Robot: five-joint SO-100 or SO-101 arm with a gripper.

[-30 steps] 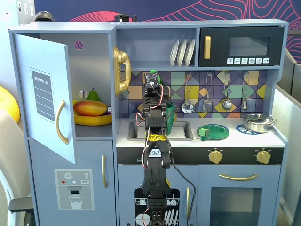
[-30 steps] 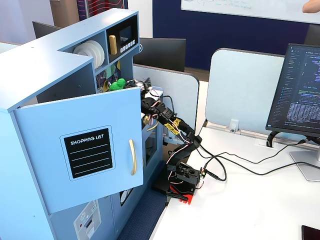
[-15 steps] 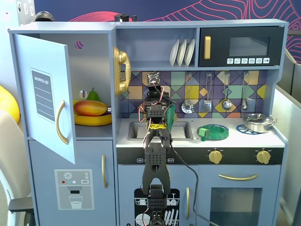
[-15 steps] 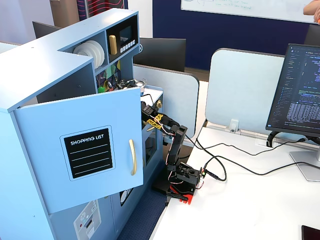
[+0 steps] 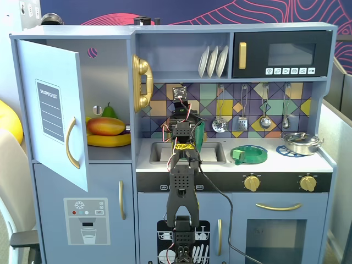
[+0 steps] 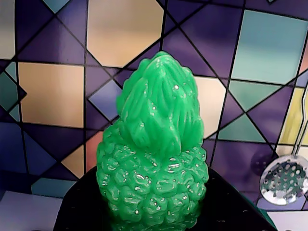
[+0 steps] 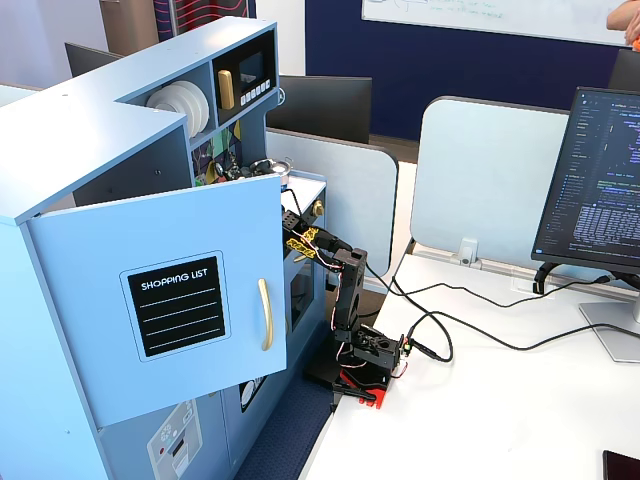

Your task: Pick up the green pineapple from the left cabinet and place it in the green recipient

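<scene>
In the wrist view the green pineapple [image 6: 153,168], bright green and knobbly, stands upright between my black jaws, crown up, in front of the coloured tile backsplash. My gripper [image 6: 154,216] is shut on its lower part. In a fixed view my gripper [image 5: 183,113] is above the sink, facing the backsplash, and the arm hides the pineapple. The dark green recipient [image 5: 199,133] shows partly behind the arm at the sink. The left cabinet [image 5: 110,82] stands open, its shopping-list door [image 5: 52,110] swung out; the door also shows in a fixed view [image 7: 180,300].
An orange-red mango [image 5: 105,126], a green pear [image 5: 109,111] and a yellow banana [image 5: 110,141] lie in the cabinet. A flat green ring lid [image 5: 248,154] and a steel pan [image 5: 302,143] sit on the counter. A slotted spoon [image 6: 285,179] hangs on the backsplash.
</scene>
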